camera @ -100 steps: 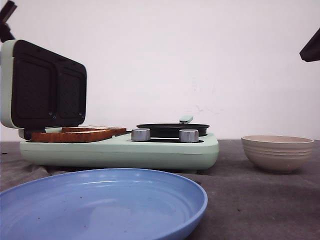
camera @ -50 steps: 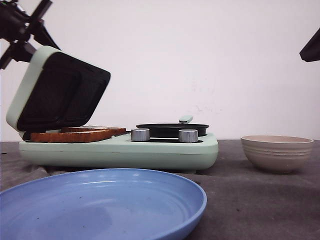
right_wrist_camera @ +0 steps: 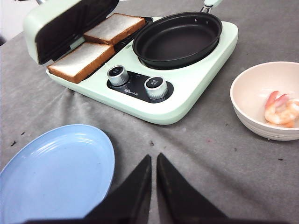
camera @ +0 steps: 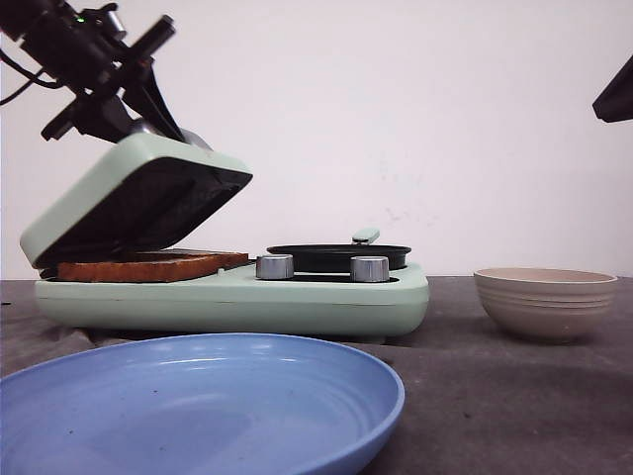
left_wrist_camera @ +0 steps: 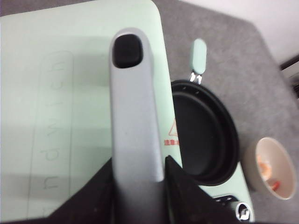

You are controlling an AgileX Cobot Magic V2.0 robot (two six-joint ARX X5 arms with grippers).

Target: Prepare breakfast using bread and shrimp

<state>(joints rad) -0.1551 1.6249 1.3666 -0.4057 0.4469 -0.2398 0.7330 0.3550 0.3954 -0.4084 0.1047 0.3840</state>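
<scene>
Black left gripper (left_wrist_camera: 138, 170) jaws pinch the grey lid handle (left_wrist_camera: 135, 112), and the mint-green lid (camera: 138, 203) has swung down lower over two untoasted bread slices (right_wrist_camera: 100, 44) near the cooker's left edge, so toasting can start soon.

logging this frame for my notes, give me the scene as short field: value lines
appliance: mint-green sandwich maker on grey table
lid: partly lowered over the bread
lid handle: between left gripper fingers
bread: two slices in the sandwich maker
pan: black, nothing in it
shrimp: in beige bowl
blue plate: bare
right gripper: shut, away from everything
</scene>
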